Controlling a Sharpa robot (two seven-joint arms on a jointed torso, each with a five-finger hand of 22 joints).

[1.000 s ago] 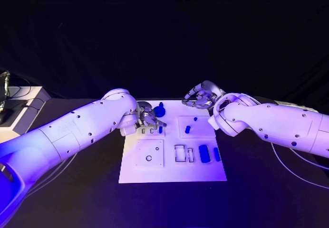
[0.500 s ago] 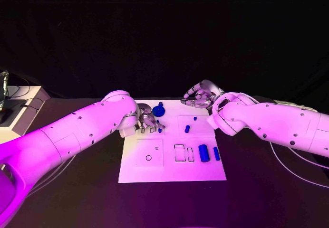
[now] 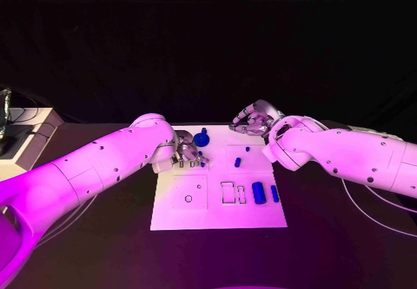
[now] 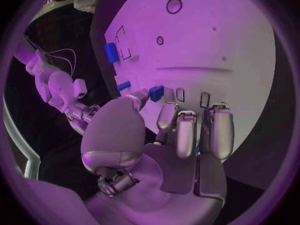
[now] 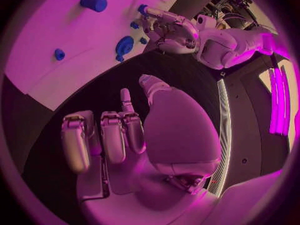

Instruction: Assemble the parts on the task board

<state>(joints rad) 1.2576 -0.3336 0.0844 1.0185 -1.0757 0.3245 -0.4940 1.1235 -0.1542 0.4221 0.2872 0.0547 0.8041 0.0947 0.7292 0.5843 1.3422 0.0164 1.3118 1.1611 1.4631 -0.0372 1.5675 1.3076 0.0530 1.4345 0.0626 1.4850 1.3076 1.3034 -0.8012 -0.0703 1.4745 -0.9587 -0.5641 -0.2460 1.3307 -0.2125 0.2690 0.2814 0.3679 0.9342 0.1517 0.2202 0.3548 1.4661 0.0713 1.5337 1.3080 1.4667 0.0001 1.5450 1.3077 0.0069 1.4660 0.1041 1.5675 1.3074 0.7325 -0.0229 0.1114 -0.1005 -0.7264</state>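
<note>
Little is changed since a second ago: a small blue part (image 3: 202, 155) is still pinched in the left hand (image 3: 186, 153) over the task board (image 3: 219, 212). The right hand (image 3: 250, 122) is held beyond the board's far edge, fingers (image 5: 119, 135) curled on nothing.

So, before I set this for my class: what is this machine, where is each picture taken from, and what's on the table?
It is a robot with two white arms, each ending in a silver hand. The square picture looks down from a camera on its head. The two round ones come from cameras at its wrists, behind each hand. On the black table lies a white task board carrying small blue parts, such as a round blue part near its far edge and a blue cylinder. The left hand seems to pinch a small blue part over the board. The right hand hangs beyond the board's far edge, fingers curled, holding nothing.
</note>
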